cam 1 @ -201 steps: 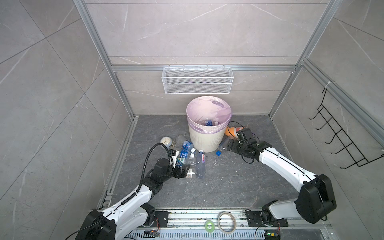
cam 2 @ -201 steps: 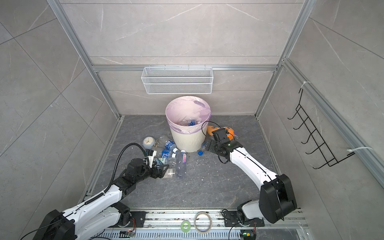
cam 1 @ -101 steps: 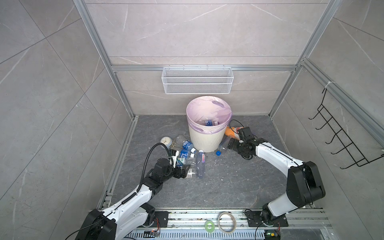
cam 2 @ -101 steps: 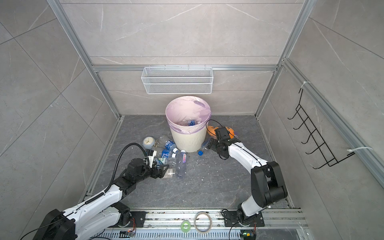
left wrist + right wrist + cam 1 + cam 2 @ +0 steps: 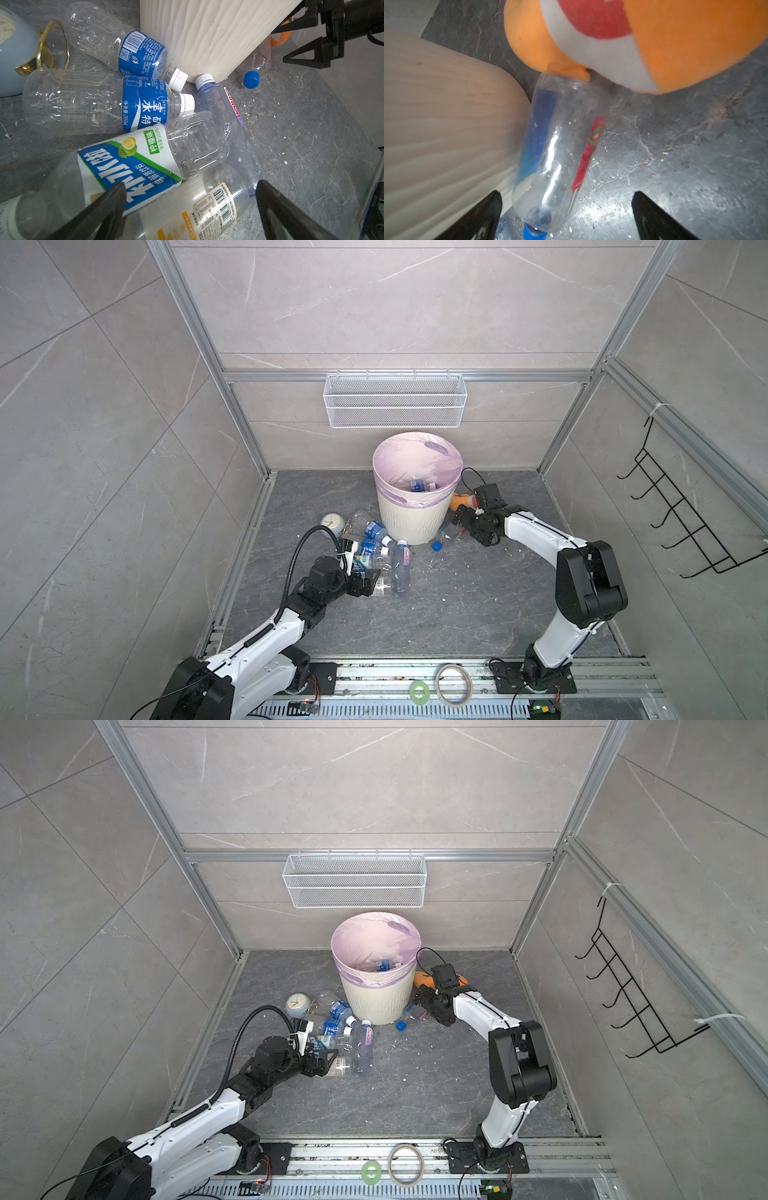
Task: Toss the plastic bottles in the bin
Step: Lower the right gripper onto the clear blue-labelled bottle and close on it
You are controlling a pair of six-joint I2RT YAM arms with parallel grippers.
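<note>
Right gripper (image 5: 566, 209) hangs with jaws spread wide and empty over the blue-capped bottle (image 5: 560, 149); that bottle lies on the floor touching the bin (image 5: 415, 514) wall, its base against the orange plush toy (image 5: 654, 41), its long axis running straight out from between the jaws, so the right arm is plainly nearer; the left gripper (image 5: 190, 199), also wide open and holding nothing, straddles the near end of the bottle pile (image 5: 145, 124) beside the clock (image 5: 332, 522); a few bottles already sit inside the bin.
</note>
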